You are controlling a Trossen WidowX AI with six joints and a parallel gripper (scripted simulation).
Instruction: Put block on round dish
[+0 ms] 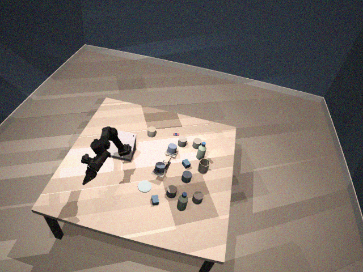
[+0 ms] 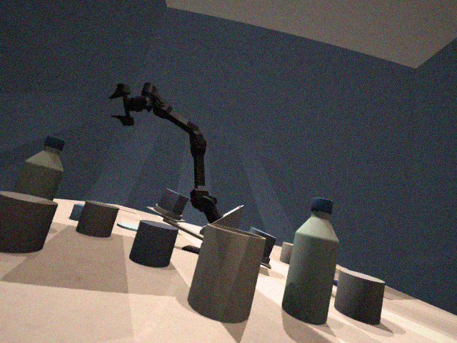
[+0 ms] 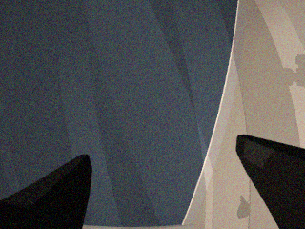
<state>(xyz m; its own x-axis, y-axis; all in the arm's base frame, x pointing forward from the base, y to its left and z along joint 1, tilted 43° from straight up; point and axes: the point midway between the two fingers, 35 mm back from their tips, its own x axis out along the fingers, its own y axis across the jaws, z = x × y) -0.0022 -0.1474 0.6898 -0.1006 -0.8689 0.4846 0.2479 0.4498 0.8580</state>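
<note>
My gripper point(image 1: 83, 171) point(image 2: 111, 106) point(image 3: 166, 155) is open and empty, raised high at the table's left side, away from the balance and dish. The balance beam point(image 1: 167, 160) point(image 2: 188, 231) stands mid-table. The dish-side cup point(image 1: 160, 168) point(image 2: 172, 203) is dark blue-grey and upside down on one end plate; the matching far cup point(image 1: 172, 148) point(image 2: 268, 245) is on the other. In the exterior view the beam slopes, with the dish-side end higher and the far end lower. The pale round dish point(image 1: 144, 186) point(image 2: 127, 226) is bare. The block is hidden from view.
Two green bottles point(image 1: 182, 202) point(image 1: 201, 151) point(image 2: 311, 273), an open brown container point(image 1: 203, 166) point(image 2: 228, 273), several short cylinders point(image 1: 186, 177) point(image 2: 153, 244) and two blue blocks point(image 1: 155, 199) point(image 1: 186, 163) stand around the balance. A small red-blue piece point(image 1: 176, 134) lies behind.
</note>
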